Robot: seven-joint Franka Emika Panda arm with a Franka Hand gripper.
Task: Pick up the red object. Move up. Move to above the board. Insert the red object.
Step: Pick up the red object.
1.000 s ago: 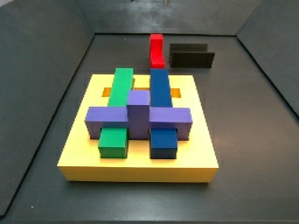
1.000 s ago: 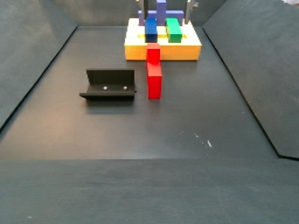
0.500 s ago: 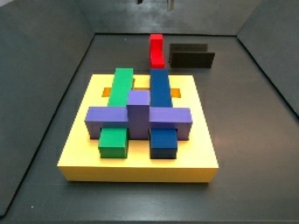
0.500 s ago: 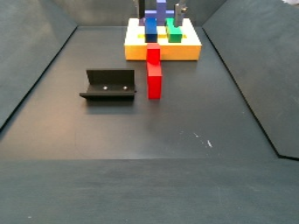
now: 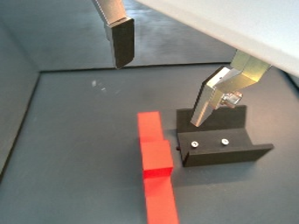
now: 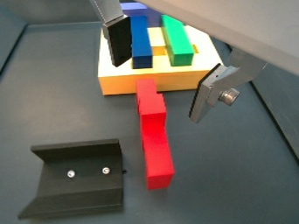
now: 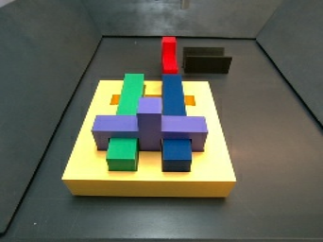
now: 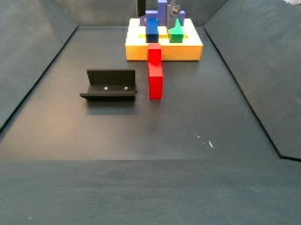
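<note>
Dark grey matte floor [image 8: 153, 149] seen, enclosed by dark sloping walls [image 7: 51, 85]. No writing or labels readable. Red object [image 6: 152, 136] on its long edge on floor between board [image 6: 158, 80] and fixture [image 6: 76, 175], one end near board edge. Gripper [image 6: 163, 66] held above red object, jaws spread wide, nothing gripped. Green, blue, purple blocks [image 7: 149, 121] seated on yellow board.

Yellow board [image 7: 89, 170] in the foreground on the dark bench [image 7: 271, 161], carrying green block [image 7: 127, 118], blue block [image 7: 175, 118], and purple cross block [image 7: 149, 127]. Behind: red object [image 7: 169, 54] on its long edge; fixture [image 7: 207, 61] just beside it. Gripper [image 7: 184, 5] barely visible at top edge.
</note>
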